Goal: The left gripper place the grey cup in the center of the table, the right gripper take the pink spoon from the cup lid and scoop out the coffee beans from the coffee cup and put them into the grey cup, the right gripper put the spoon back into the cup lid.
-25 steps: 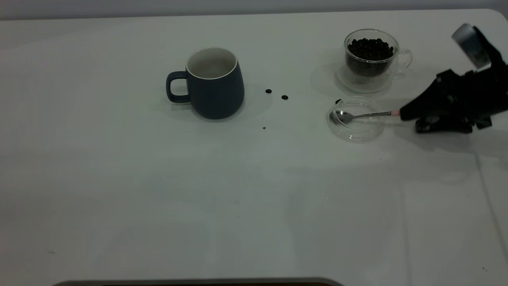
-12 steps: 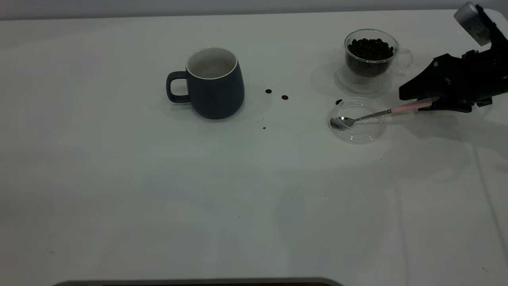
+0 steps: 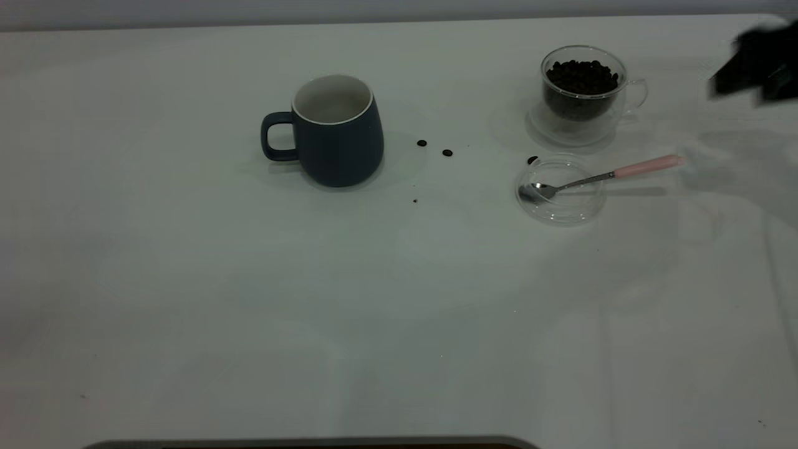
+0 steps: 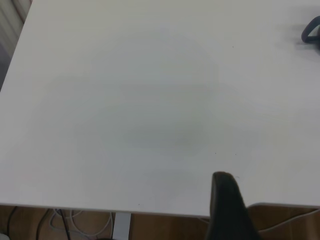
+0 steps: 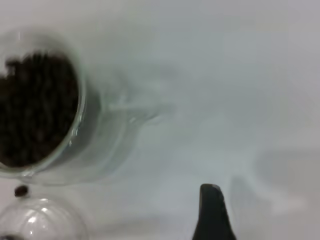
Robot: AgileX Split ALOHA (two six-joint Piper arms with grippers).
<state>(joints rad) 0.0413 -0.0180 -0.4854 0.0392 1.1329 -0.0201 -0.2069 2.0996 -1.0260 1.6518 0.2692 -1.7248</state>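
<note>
The grey cup (image 3: pixel 336 131) stands upright near the table's middle, handle to the left; its handle also shows in the left wrist view (image 4: pixel 312 33). The coffee cup (image 3: pixel 581 90) with the coffee beans (image 3: pixel 582 76) stands at the back right and also shows in the right wrist view (image 5: pixel 40 110). The pink spoon (image 3: pixel 645 166) lies free, its bowl in the cup lid (image 3: pixel 559 209) and its handle reaching right over the rim. My right gripper (image 3: pixel 717 87) is open, empty and blurred, raised to the right of the coffee cup. My left gripper (image 4: pixel 225 205) hangs near the table's edge, out of the exterior view.
Two loose beans (image 3: pixel 422 143) lie on the table (image 3: pixel 399 312) between the grey cup and the lid. A third bean (image 3: pixel 531 159) lies against the lid's far rim and shows in the right wrist view (image 5: pixel 21 190).
My right gripper let go of the spoon's handle and moved up and away to the right. The spoon stays in the lid.
</note>
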